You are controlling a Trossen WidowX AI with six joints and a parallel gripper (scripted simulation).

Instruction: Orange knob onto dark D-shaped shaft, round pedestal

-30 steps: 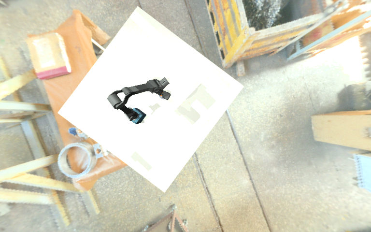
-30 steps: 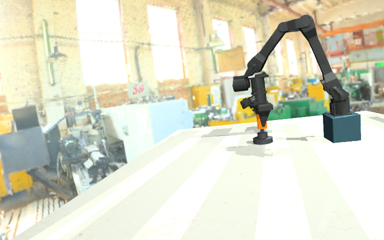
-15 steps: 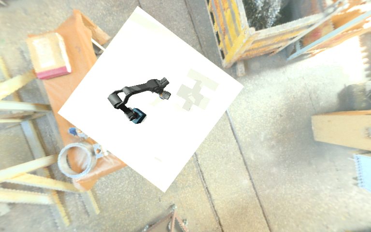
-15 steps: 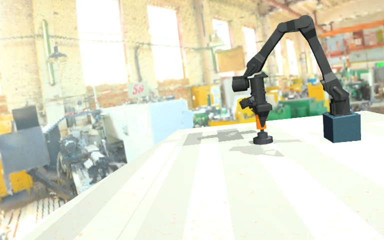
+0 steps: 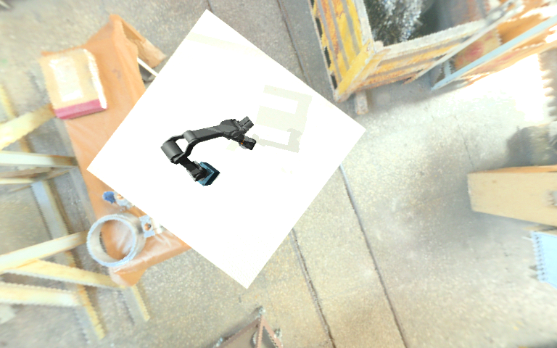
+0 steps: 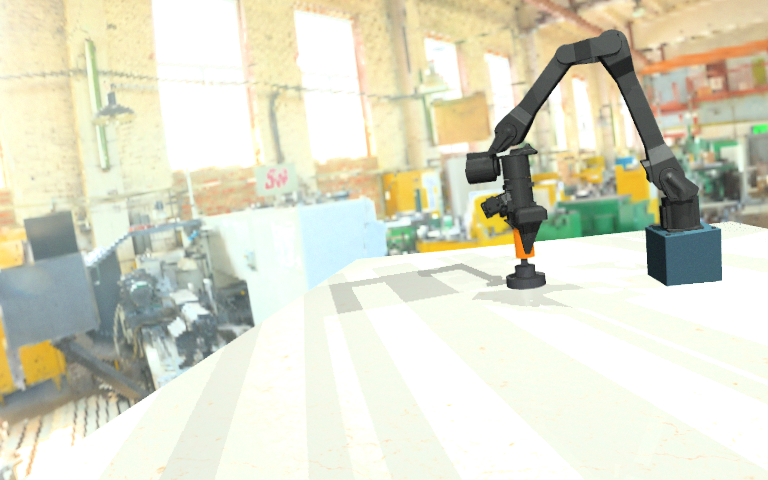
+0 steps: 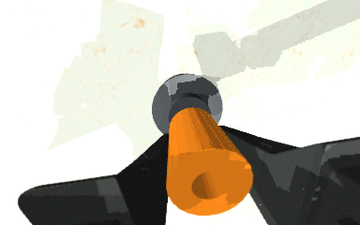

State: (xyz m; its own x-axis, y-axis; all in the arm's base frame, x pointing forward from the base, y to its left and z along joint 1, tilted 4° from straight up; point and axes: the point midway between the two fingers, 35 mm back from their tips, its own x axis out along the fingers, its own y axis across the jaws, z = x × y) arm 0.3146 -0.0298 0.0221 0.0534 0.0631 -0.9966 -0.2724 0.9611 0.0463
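Observation:
The orange knob [image 6: 519,249] [image 7: 211,164] is upright between the fingers of my gripper [image 6: 527,250] [image 7: 193,134], which is shut on it. The dark round pedestal [image 6: 525,280] [image 7: 160,107] stands on the table directly below the knob. In the exterior view a short piece of the dark shaft [image 6: 524,261] shows between the knob's bottom and the pedestal's upper step. Whether the shaft's tip is inside the hole cannot be told. The wrist view shows the hole in the knob's top; the knob hides the shaft there. In the top view the gripper hides the pedestal.
The arm's blue base block [image 5: 209,174] [image 6: 684,255] stands on the white table [image 5: 246,246] [image 6: 453,396], to the right of the pedestal in the exterior view. Shadows of the arm lie on the table around the pedestal.

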